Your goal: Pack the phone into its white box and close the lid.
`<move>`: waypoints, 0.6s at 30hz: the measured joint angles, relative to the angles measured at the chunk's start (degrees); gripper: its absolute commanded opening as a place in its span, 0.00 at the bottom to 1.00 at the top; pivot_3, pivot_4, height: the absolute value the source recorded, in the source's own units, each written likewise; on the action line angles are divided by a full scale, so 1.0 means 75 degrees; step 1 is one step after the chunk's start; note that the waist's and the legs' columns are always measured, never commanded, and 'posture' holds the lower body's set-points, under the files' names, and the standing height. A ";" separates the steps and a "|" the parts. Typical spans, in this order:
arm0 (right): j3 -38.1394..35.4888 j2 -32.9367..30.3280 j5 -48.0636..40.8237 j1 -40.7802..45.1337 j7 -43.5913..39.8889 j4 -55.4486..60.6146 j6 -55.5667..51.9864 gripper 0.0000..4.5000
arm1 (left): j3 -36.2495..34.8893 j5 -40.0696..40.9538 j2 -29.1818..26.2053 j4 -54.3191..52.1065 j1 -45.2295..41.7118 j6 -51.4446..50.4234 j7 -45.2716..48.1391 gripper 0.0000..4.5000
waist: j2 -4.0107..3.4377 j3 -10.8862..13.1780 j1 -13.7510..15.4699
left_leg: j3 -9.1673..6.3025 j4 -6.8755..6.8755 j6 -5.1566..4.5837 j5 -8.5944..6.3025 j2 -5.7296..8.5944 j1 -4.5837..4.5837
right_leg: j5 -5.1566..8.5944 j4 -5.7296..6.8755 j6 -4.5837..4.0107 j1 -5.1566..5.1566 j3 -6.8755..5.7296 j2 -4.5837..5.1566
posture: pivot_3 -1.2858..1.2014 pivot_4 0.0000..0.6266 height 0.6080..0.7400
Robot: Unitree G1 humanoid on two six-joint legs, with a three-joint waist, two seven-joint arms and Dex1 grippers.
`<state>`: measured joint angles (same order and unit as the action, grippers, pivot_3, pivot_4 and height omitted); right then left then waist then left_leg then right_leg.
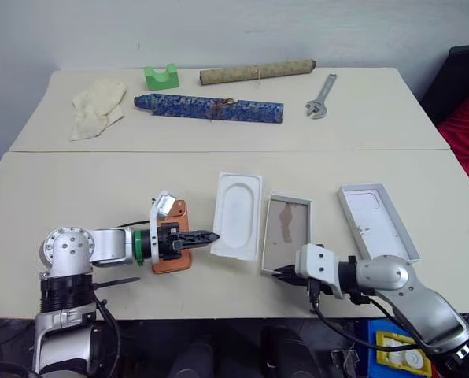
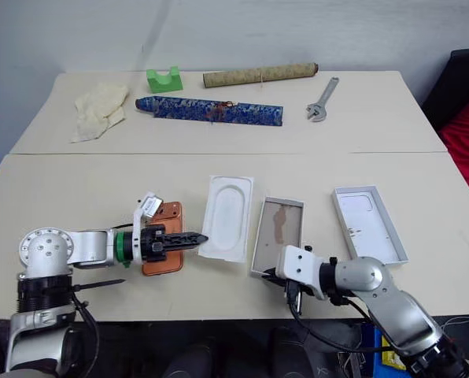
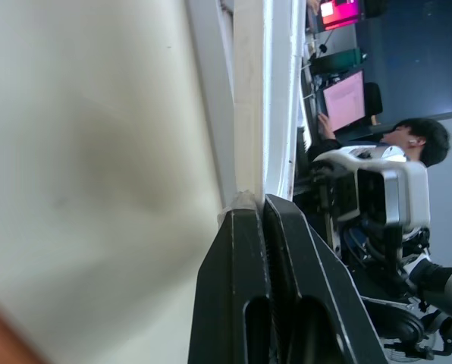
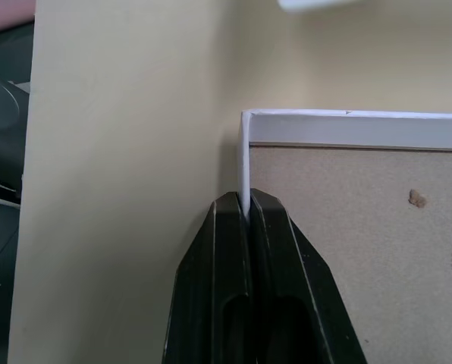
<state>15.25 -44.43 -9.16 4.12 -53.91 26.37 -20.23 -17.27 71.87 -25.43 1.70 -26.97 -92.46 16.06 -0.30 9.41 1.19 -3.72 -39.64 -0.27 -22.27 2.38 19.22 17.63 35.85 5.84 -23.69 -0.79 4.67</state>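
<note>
Right gripper (image 1: 280, 273) is seen at the near end of the white box (image 1: 286, 231), its fingers (image 4: 268, 250) closed flat on the near wall close to one corner, one finger inside the tray and one outside; the wall alone is pinched. Long axis of the white box runs away from the robot, its grey-brown floor bare and stained.

Left gripper (image 1: 211, 235) is found to the left of the white box, pointing toward it, fingers pressed together; the edge of a white insert is pinched between the tips. The phone (image 1: 171, 250) lies beneath that arm, copper-orange back up, long axis roughly parallel to the box, well to its left. The white insert (image 1: 237, 215) with an oval recess is held up between phone and box. The left arm is judged the nearer to the phone; the phone must be carried rightward past the insert into the tray.

The lid (image 1: 376, 221) lies open side up to the right of the box, apart from it.
</note>
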 measured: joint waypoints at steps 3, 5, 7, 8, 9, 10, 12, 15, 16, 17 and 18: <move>0.0001 -0.0009 0.0074 -0.0098 0.0003 0.0026 0.0102 0.15 | -0.0028 0.0420 0.0197 -0.0092 -0.0008 0.0000 -0.0543 0.00 | 0.0000 -0.0001 0.0003 | 0.0000 0.0000 0.0001 0.0001 0.0000 -0.0001 | 0.0000 -0.0001 0.0000 0.0002 -0.0002 0.0000 | 0.52 0.24 1.00; -0.0004 -0.0012 0.0024 -0.0181 -0.0014 0.0086 0.0084 0.30 | -0.0005 0.0597 0.0397 -0.0087 -0.0017 0.0000 -0.0892 0.00 | 0.0001 0.0000 0.0004 | 0.0000 -0.0004 0.0001 0.0001 0.0000 -0.0002 | 0.0000 0.0000 0.0000 0.0004 -0.0003 -0.0001 | 0.52 0.24 1.00; -0.0040 -0.0020 -0.0005 -0.0238 -0.0022 0.0189 0.0002 0.44 | 0.0073 0.0703 0.0552 -0.0070 -0.0067 -0.0002 -0.1179 0.00 | 0.0001 0.0000 0.0008 | -0.0001 -0.0007 0.0001 0.0001 0.0002 -0.0002 | 0.0000 0.0001 0.0000 0.0005 -0.0004 0.0000 | 0.52 0.24 1.00; -0.0095 -0.0046 -0.0028 -0.0295 -0.0013 0.0249 -0.0031 0.52 | 0.0114 0.0761 0.0624 -0.0060 -0.0111 0.0000 -0.1295 0.00 | 0.0002 0.0000 0.0012 | -0.0001 -0.0007 0.0001 0.0001 0.0002 -0.0002 | 0.0000 0.0001 0.0000 0.0005 -0.0004 0.0000 | 0.52 0.24 1.00; -0.0242 -0.0088 -0.0095 -0.0387 -0.0001 0.0393 -0.0153 0.59 | 0.0195 0.0860 0.0670 -0.0036 -0.0167 0.0000 -0.1418 0.00 | 0.0002 0.0001 0.0022 | -0.0001 -0.0007 0.0002 0.0001 0.0002 -0.0001 | 0.0000 0.0001 0.0000 0.0004 -0.0005 0.0000 | 0.52 0.24 1.00; -0.0429 -0.0145 -0.0216 -0.0460 0.0010 0.0559 -0.0269 0.67 | 0.0259 0.0924 0.0700 -0.0021 -0.0201 0.0000 -0.1498 0.00 | 0.0001 0.0001 0.0029 | -0.0003 -0.0007 0.0002 0.0001 0.0004 0.0000 | 0.0000 0.0000 0.0000 0.0004 -0.0005 0.0001 | 0.52 0.24 1.00; -0.1203 -0.0375 -0.0619 -0.0778 0.0008 0.1190 -0.0597 0.81 | 0.0401 0.1054 0.0830 0.0049 -0.0279 0.0000 -0.1690 0.00 | 0.0001 0.0001 0.0046 | -0.0006 -0.0007 0.0002 0.0000 0.0005 0.0001 | 0.0000 -0.0004 0.0000 0.0007 -0.0007 0.0002 | 0.52 0.24 1.00; -0.2939 -0.0621 -0.1479 -0.1664 -0.0063 0.2082 -0.1149 0.98 | 0.0764 0.1143 0.1008 0.0169 -0.0371 -0.0001 -0.1945 0.00 | 0.0005 0.0004 0.0090 | -0.0025 -0.0005 0.0002 0.0000 0.0006 0.0009 | 0.0000 -0.0016 0.0000 0.0017 -0.0020 0.0001 | 0.52 0.24 1.00; -0.3508 -0.0641 -0.1741 -0.1959 -0.0089 0.2279 -0.1307 0.98 | 0.0882 0.1144 0.1044 0.0188 -0.0411 0.0000 -0.2019 0.00 | 0.0010 0.0006 0.0092 | -0.0025 -0.0006 0.0003 0.0000 0.0005 0.0008 | 0.0000 -0.0016 0.0000 0.0019 -0.0021 0.0000 | 0.52 0.24 1.00; -0.4004 -0.0654 -0.1947 -0.2211 -0.0120 0.2444 -0.1443 0.98 | 0.0958 0.1141 0.1092 0.0203 -0.0444 -0.0001 -0.2068 0.00 | 0.0011 0.0007 0.0087 | -0.0025 -0.0006 0.0003 0.0000 0.0005 0.0007 | 0.0000 -0.0015 0.0000 0.0021 -0.0021 0.0000 | 0.52 0.24 1.00; -0.4429 -0.0658 -0.2122 -0.2415 -0.0138 0.2569 -0.1552 0.98 | 0.0984 0.1134 0.1189 0.0220 -0.0484 -0.0001 -0.2127 0.00 | 0.0012 0.0007 0.0086 | -0.0025 -0.0006 0.0003 0.0000 0.0006 0.0006 | 0.0000 -0.0014 0.0000 0.0022 -0.0020 0.0000 | 0.52 0.24 1.00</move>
<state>-17.97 -49.37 -25.07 -13.99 -54.95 45.64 -31.88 -9.89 80.38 -16.51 3.36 -30.60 -92.47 0.11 -0.21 9.46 1.83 -3.91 -39.69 -0.25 -22.27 2.42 19.27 17.63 35.74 5.84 -23.52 -0.94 4.67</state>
